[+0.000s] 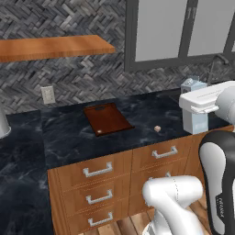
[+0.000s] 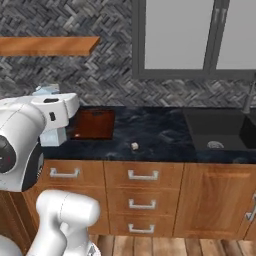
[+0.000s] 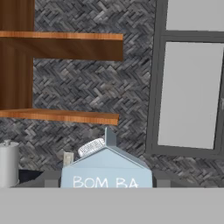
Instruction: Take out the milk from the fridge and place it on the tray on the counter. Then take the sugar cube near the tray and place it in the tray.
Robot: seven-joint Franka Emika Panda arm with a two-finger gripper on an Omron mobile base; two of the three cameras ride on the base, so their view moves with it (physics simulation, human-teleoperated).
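The pale blue milk [image 3: 106,173] carton stands upright between my two dark fingertips, with my gripper [image 3: 106,180] shut on it. From the left base, the milk [image 1: 194,114] hangs under my white hand, near the front edge of the black counter [image 1: 69,137] and right of the sugar cube [image 1: 157,129]. The dark reddish-brown tray [image 1: 108,118] lies flat farther left with a small pale thing on its near left corner. From the right base, the milk [image 2: 54,136] shows left of the tray [image 2: 93,124], and the sugar cube [image 2: 134,146] sits on the counter [image 2: 160,131]. The fridge is out of view.
A dark sink [image 2: 215,131] is set into the counter at the right. An orange-brown wall shelf [image 1: 55,47] runs above the tray. Wooden drawers [image 1: 98,170] with silver handles sit below the worktop. A grey cylinder [image 3: 8,164] stands at the left.
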